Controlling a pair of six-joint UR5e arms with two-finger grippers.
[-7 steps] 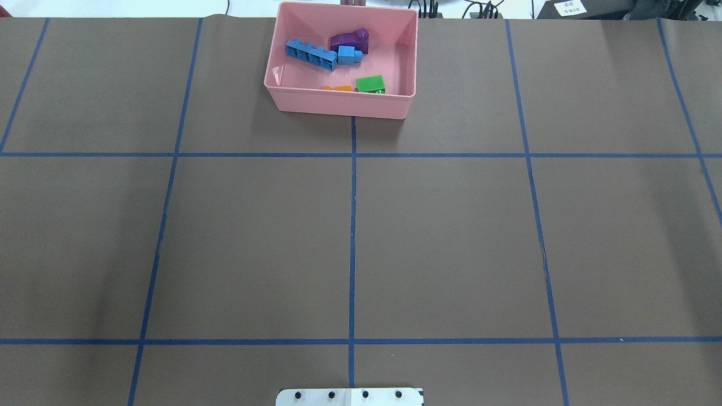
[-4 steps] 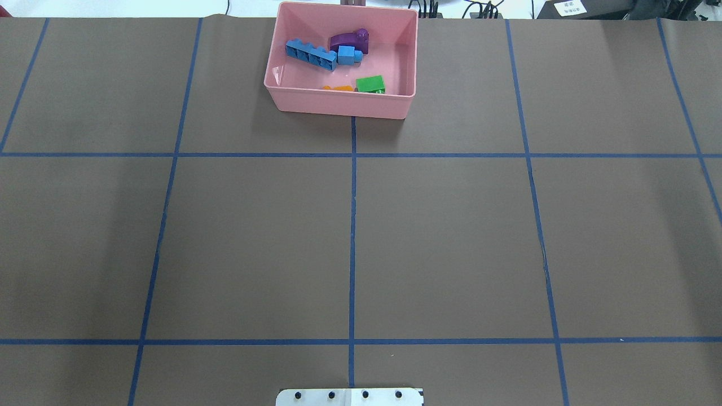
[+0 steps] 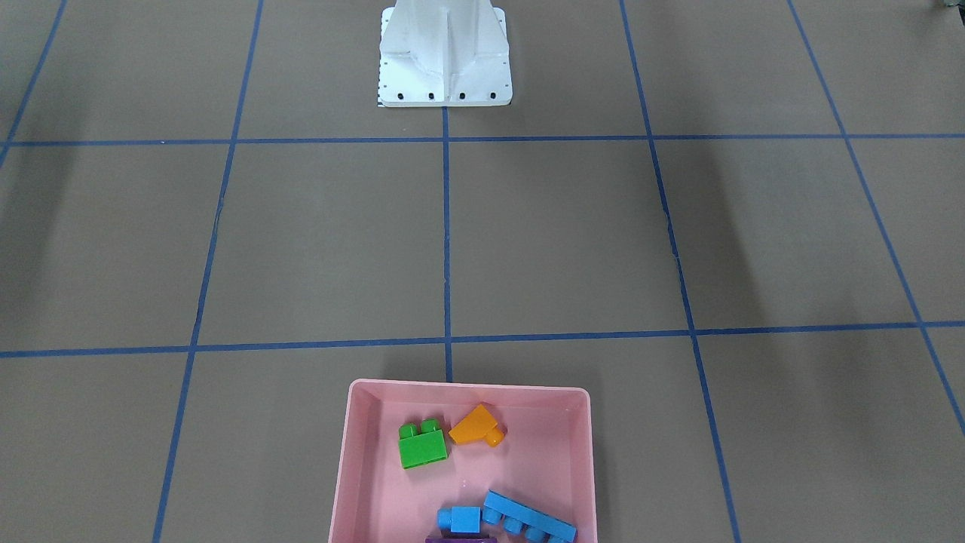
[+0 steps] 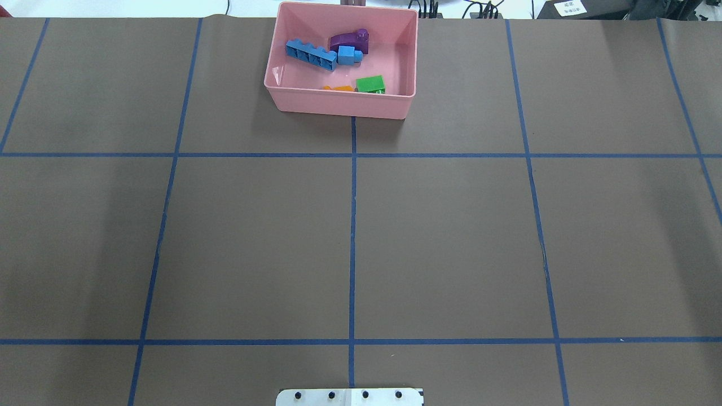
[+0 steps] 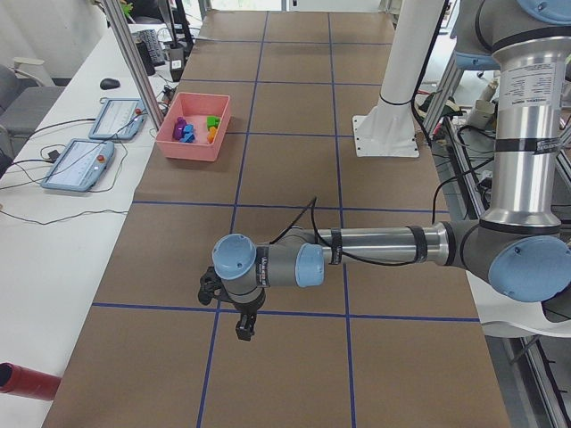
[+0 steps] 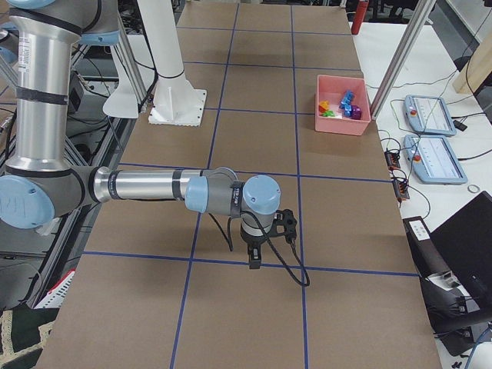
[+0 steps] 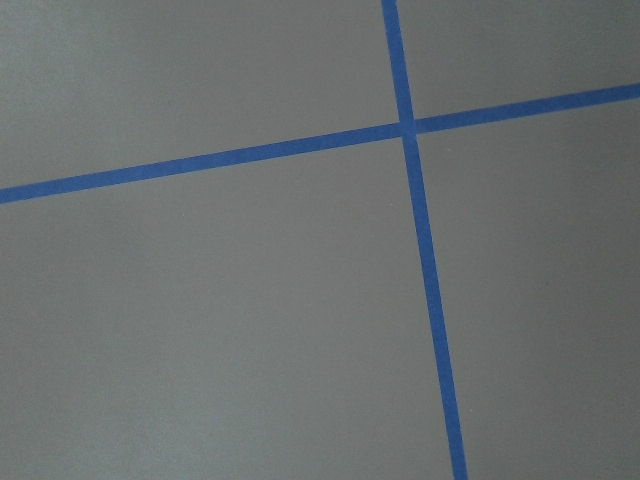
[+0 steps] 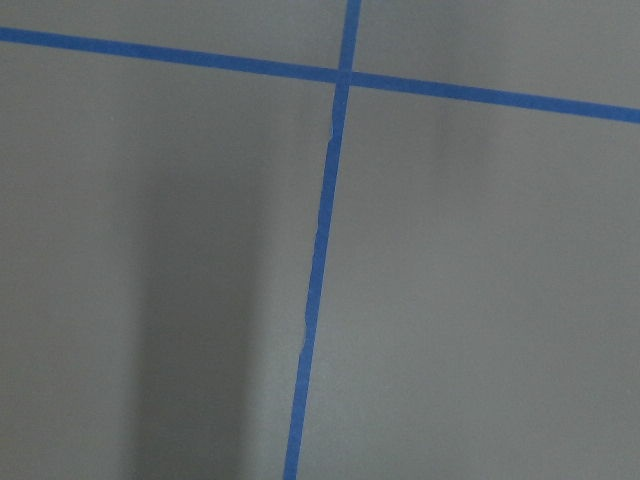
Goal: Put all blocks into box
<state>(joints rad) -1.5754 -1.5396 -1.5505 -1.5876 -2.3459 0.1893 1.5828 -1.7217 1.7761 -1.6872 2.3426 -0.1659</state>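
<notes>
Sitting inside the shallow pink plastic box (image 4: 338, 107), all five studded plastic blocks (image 4: 310, 54) look delivered, so the left end effector (image 5: 243, 331) and right end effector (image 6: 254, 259) hang well away, apart or together I cannot tell.

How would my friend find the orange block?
Look for the shallow pink plastic tray at the far edge of the brown table. Along its wall nearest the white robot base lies a green two-stud brick; beside it is the orange sloped brick, the only orange one.

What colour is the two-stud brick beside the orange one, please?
The two-stud brick is green; the exterior front-facing view shows it best.
</notes>
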